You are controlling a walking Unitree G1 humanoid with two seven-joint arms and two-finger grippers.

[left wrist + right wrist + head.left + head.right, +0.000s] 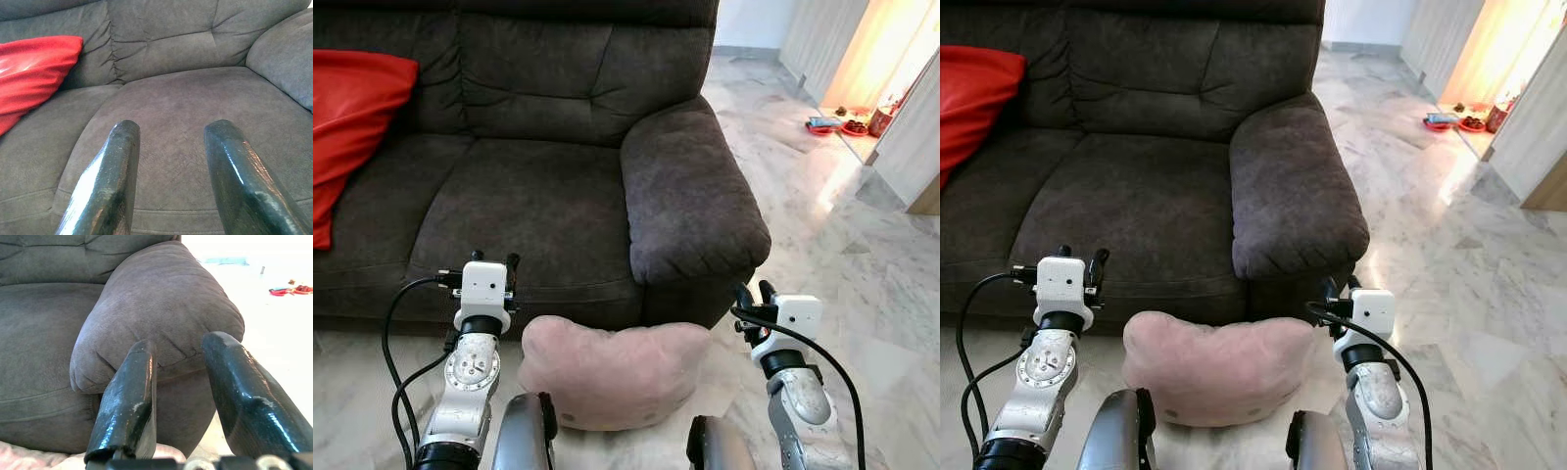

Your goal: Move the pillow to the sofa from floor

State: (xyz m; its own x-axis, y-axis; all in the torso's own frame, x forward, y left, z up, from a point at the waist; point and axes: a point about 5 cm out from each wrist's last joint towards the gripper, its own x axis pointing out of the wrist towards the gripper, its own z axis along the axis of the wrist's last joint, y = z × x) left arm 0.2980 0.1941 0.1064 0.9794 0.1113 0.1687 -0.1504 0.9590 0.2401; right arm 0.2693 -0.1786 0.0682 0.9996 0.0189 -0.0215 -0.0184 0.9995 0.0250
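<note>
Lying: pillow (612, 372) crosswise on floor (862, 284) at sofa (558, 186) front edge, between and below hands.
Left hand (494, 260): open, empty.
Right hand (754, 292): open, empty.

One pink pillow (612, 374), one red cushion (347, 122), one dark sofa (548, 186), two grippers.

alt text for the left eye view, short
A pink pillow lies on the marble floor against a dark grey sofa. The left gripper and right gripper hover either side of it. A red cushion sits on the sofa.
</note>
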